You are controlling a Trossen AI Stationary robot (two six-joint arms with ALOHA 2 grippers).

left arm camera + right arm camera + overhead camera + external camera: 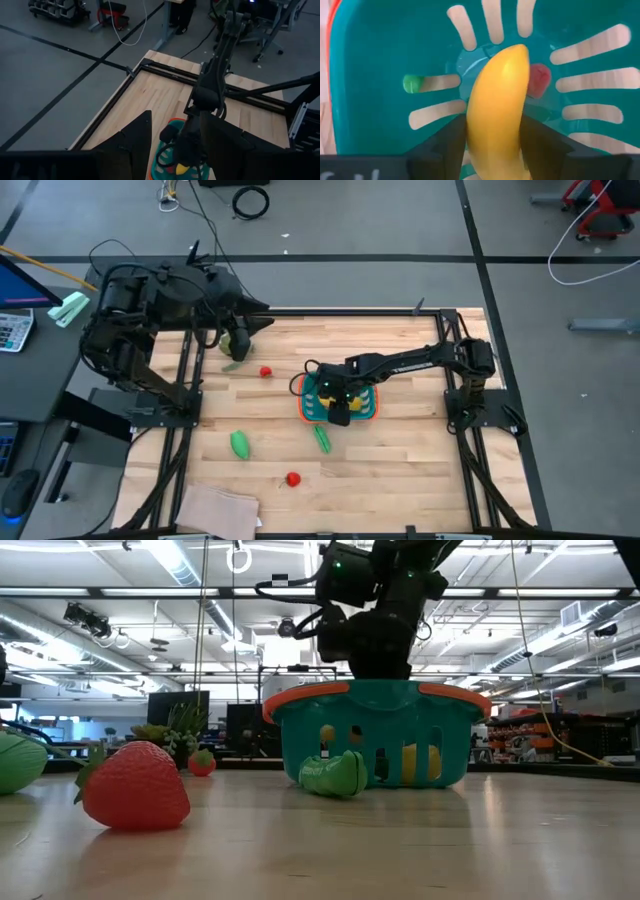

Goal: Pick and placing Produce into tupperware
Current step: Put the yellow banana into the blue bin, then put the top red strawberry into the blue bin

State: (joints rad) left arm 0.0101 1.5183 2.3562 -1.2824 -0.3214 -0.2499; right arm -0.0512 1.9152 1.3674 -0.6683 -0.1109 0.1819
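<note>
Your right gripper (492,145) is down inside the teal basket (312,406), its 2 fingers (445,142) against the sides of the yellow banana (497,110). Your left gripper (258,318) waits over the table's far-left corner; it is partly open.

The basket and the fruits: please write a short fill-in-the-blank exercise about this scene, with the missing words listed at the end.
1. The right gripper holds a yellow ____ above the floor of the teal basket.
2. The colour of the basket's rim is ____.
3. In the low view, the large fruit nearest the camera is a red ____.
4. The green pod lies ____ the basket, on the wooden table.

Missing words: banana; orange-red; strawberry; outside
</note>
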